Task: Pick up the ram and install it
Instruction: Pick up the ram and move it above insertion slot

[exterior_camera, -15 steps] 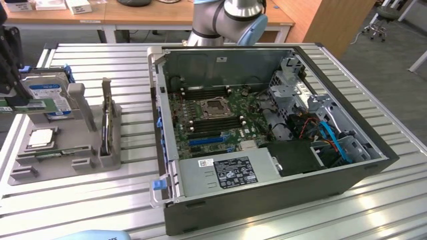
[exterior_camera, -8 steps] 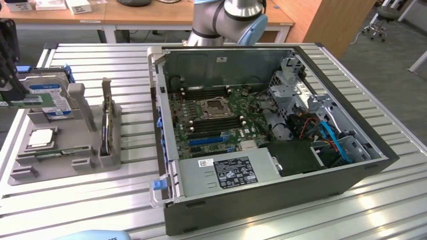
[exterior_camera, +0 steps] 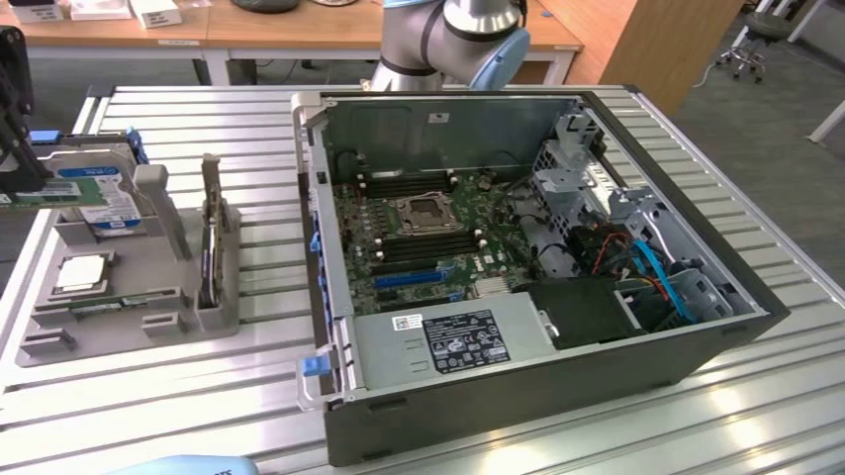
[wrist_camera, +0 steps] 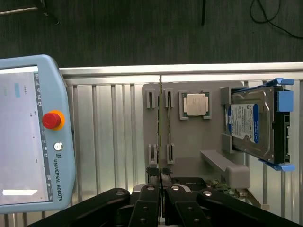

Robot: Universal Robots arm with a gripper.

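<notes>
The ram (exterior_camera: 59, 195) is a thin green stick with a pale label. It hangs above the grey parts holder (exterior_camera: 161, 259) at the exterior view's far left, and my black gripper (exterior_camera: 16, 183) is shut on it. In the wrist view the ram (wrist_camera: 161, 123) shows edge-on as a thin line running out from my closed fingertips (wrist_camera: 155, 176). It sits over the holder's narrow slot brackets (wrist_camera: 151, 99). The open computer case (exterior_camera: 528, 247) lies to the exterior view's right. The dark memory slots (exterior_camera: 422, 242) on its motherboard sit beside the processor socket (exterior_camera: 425, 211).
The holder also carries a blue-labelled hard drive (wrist_camera: 251, 123), a square silver processor chip (wrist_camera: 195, 104) and an upright card (exterior_camera: 212, 233). A teach pendant (wrist_camera: 28, 132) lies on the slatted metal table (exterior_camera: 264, 396) near its front edge. The arm's base (exterior_camera: 449, 40) stands behind the case.
</notes>
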